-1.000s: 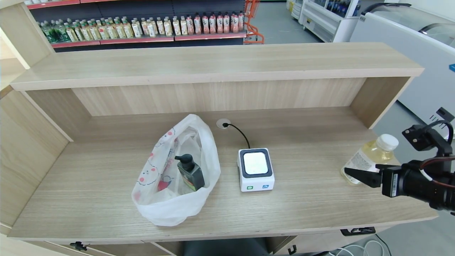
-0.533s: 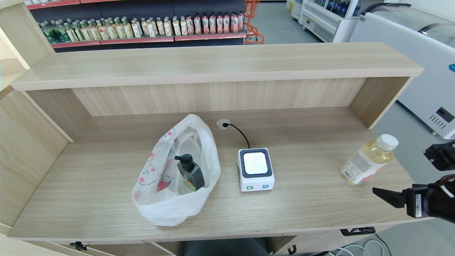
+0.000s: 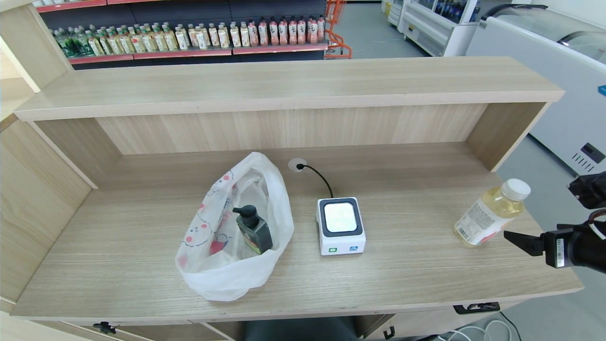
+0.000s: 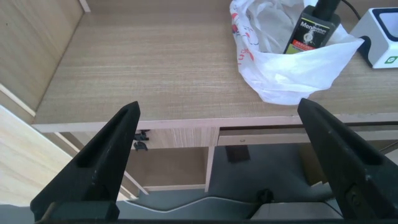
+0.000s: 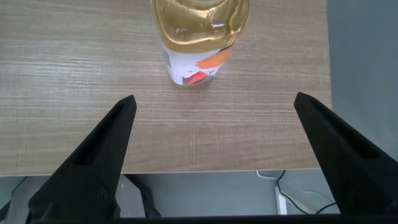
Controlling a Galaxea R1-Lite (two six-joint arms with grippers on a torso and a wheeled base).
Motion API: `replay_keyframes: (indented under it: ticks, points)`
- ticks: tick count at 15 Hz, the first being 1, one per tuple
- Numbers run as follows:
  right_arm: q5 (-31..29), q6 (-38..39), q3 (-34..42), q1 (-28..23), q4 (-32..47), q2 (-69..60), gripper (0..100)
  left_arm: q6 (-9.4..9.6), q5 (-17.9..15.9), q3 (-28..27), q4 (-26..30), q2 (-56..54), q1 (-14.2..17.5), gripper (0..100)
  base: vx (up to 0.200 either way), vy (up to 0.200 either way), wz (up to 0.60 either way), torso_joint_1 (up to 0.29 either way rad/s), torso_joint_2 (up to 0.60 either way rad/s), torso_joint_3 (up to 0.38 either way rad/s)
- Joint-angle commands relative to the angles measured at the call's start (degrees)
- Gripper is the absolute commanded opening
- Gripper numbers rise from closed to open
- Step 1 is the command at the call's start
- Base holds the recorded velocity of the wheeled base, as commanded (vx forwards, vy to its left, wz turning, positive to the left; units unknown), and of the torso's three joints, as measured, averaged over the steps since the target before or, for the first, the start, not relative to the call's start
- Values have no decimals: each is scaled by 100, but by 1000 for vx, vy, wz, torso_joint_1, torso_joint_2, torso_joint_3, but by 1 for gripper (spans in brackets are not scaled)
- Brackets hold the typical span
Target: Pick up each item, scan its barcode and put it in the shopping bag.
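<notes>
Bottle (image 3: 492, 213): upright, yellow liquid, white cap, label.
Bag (image 3: 227, 277): white plastic, open, dark pump bottle (image 3: 253, 233) inside.
Right pincer (image 5: 211, 168): wide, empty, near Bottle.
Left pincer (image 4: 217, 162): wide, empty.

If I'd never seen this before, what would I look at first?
Probably the white plastic shopping bag with cartoon prints, left of middle on the wooden counter, with a dark pump bottle standing inside. Next, the clear bottle of yellow liquid with a white cap near the counter's right end, the robot's open right hand close by, not touching. Between bag and bottle sits a small white square scanner.
</notes>
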Motion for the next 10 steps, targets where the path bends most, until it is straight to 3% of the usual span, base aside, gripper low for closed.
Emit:
replay_keyframes:
  ticks: [1,10]
  points:
    - [-3,-140,-10,-27,-98,375,100,-1,-1,0,-2,-2,1,100,0,0,0,0,0,0]
    - [410,-712,26,79,-1398,1342,100,-1,-1,0,-2,-2,-8,100,0,0,0,0,0,0]
